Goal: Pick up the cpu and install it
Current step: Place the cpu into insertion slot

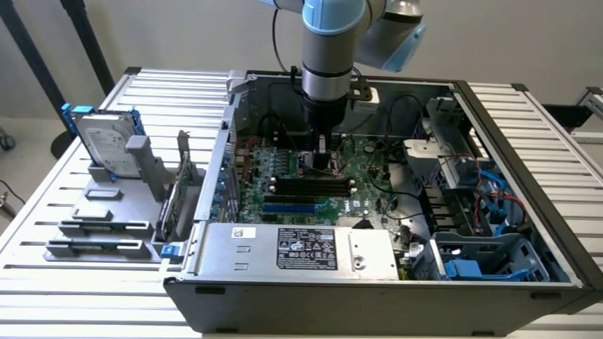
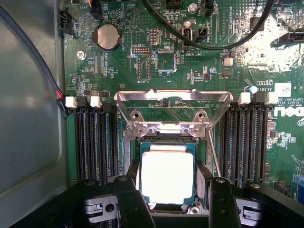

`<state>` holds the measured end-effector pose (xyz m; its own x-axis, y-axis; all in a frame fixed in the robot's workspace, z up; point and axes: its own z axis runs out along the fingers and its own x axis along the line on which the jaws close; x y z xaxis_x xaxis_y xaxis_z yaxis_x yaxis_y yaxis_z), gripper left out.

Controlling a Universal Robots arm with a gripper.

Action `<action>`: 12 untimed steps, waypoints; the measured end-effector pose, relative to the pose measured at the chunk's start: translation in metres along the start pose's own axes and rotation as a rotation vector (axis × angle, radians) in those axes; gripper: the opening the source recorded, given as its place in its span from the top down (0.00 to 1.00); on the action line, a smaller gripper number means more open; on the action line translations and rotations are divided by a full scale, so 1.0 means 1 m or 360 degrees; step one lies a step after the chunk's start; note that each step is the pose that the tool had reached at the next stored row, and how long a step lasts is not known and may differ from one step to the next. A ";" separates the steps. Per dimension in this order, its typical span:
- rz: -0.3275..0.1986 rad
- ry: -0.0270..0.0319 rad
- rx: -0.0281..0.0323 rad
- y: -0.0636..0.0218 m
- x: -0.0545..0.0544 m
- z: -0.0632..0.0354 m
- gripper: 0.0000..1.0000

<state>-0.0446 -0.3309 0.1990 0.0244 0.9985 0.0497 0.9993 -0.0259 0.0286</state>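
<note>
The cpu [image 2: 167, 175], a small square chip with a shiny silver top, lies flat in the motherboard socket [image 2: 164, 140]. The socket's metal retention frame [image 2: 173, 96] is flipped open beyond it. My gripper [image 2: 173, 183] hangs just above the chip, open. Its black fingers [image 2: 127, 190] stand on either side of the chip, and a strip of socket shows between the chip and the finger on the other side. In the exterior view the gripper [image 1: 325, 166] reaches straight down into the open computer case [image 1: 377, 289], onto the green motherboard [image 1: 363, 169].
Memory slots [image 2: 92, 137] flank the socket on both sides, and black cables [image 2: 209, 42] cross the board beyond it. Left of the case in the exterior view, a grey holder [image 1: 104, 226] carries a hard drive [image 1: 104, 145] and cards. The power supply [image 1: 301, 251] lies along the case's near wall.
</note>
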 end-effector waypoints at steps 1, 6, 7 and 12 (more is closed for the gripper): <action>0.0000 -0.00001 0.00001 0.0000 0.000 0.0000 0.45; -0.0001 -0.00011 0.00000 0.0001 0.000 -0.0013 0.45; -0.0001 -0.00011 0.00000 0.0001 0.000 -0.0020 0.45; -0.0001 -0.00054 -0.00001 0.0001 0.000 -0.0023 0.45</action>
<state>-0.0446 -0.3309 0.2014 0.0239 0.9986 0.0463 0.9993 -0.0252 0.0287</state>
